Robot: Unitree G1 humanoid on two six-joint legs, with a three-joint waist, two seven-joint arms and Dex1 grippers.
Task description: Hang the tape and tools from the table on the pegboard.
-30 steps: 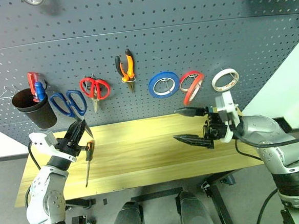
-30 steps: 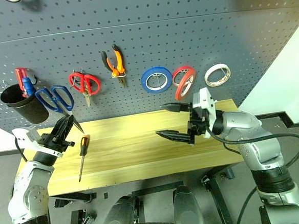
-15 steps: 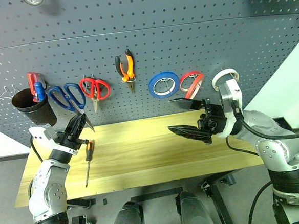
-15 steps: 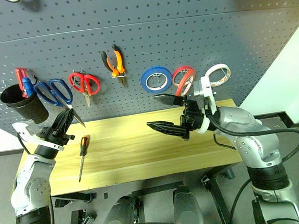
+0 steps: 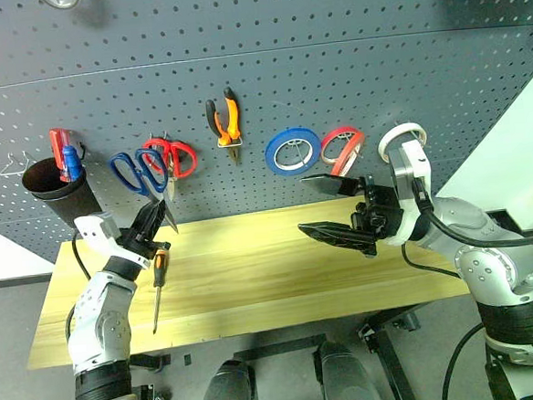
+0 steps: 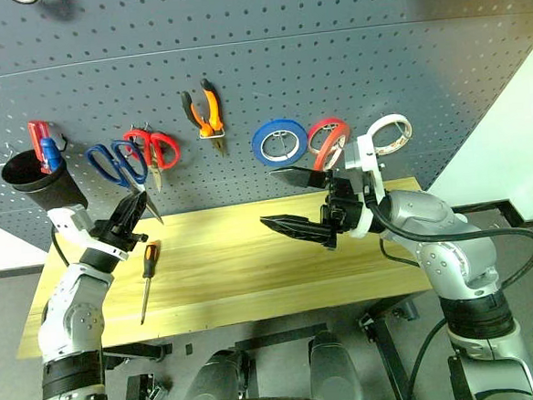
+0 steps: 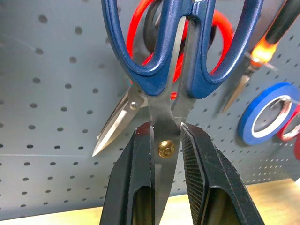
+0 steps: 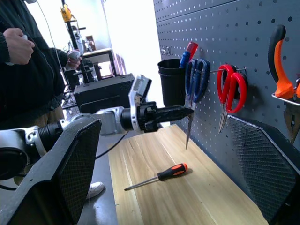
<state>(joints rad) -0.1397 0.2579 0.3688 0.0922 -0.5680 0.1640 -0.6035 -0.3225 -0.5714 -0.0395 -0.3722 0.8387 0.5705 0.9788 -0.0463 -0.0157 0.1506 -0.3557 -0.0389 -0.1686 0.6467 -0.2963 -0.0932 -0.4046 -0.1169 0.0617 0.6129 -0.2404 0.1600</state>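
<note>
One tool is in hand: the left gripper [image 7: 165, 154] is pressed together on the blue scissors [image 5: 142, 175], pinching the blades at the pivot screw so the handle loops stand up past its fingertips, free to slip over a hook. The loops sit against the pegboard [image 5: 331, 76], just in front of the red scissors [image 5: 176, 156] hanging there; whether a loop has caught a hook I cannot tell, since the handles cover that spot.

Below that gripper, on the table [image 5: 272, 273], lies the screwdriver [image 5: 157, 286], the only tool not yet hung, its orange-black handle toward the board. Further along the board, away from the left gripper, the pliers [image 5: 225, 120] hang nose down, then a blue roll [image 5: 290, 150], the red tape [image 5: 342, 148] and a white roll [image 5: 400, 142].

The right gripper [image 5: 327, 209] holds nothing, its two fingers spread wide, hovering over the table just below the red tape, likely parked clear while the left arm works. In the right wrist view a person [image 8: 23, 61] stands off beyond the table's end.
</note>
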